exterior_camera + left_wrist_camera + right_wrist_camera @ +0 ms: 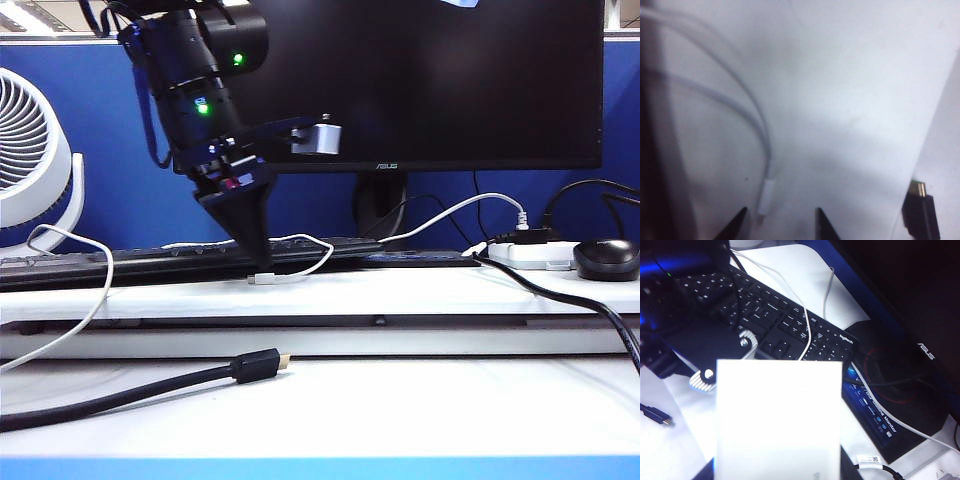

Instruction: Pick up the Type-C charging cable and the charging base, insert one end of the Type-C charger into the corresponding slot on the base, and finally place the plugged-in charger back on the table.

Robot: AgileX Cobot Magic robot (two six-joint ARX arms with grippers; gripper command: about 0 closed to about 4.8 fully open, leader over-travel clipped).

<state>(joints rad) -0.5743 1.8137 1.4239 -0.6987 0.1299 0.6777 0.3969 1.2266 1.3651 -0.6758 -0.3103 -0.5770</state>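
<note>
The Type-C charging cable (318, 256) is a thin white cord looping over the keyboard, and its plug (262, 278) lies flat on the raised white shelf of the table (420, 292). My left gripper (257, 262) points down just over that plug. In the left wrist view the plug (766, 194) lies between the open fingertips (739, 222) of the left gripper (780, 221), closer to one, with nothing gripped. The right gripper (772, 472) is shut on the charging base (777, 415), a plain white block held in the air. That arm is outside the exterior view.
A thick black cable with a gold-tipped plug (258, 365) lies on the lower tabletop near the blue front edge. A black keyboard (180, 260), a monitor (420, 80), a white fan (30, 160), a power strip (535, 254) and a dark mouse (606, 259) stand on or behind the shelf.
</note>
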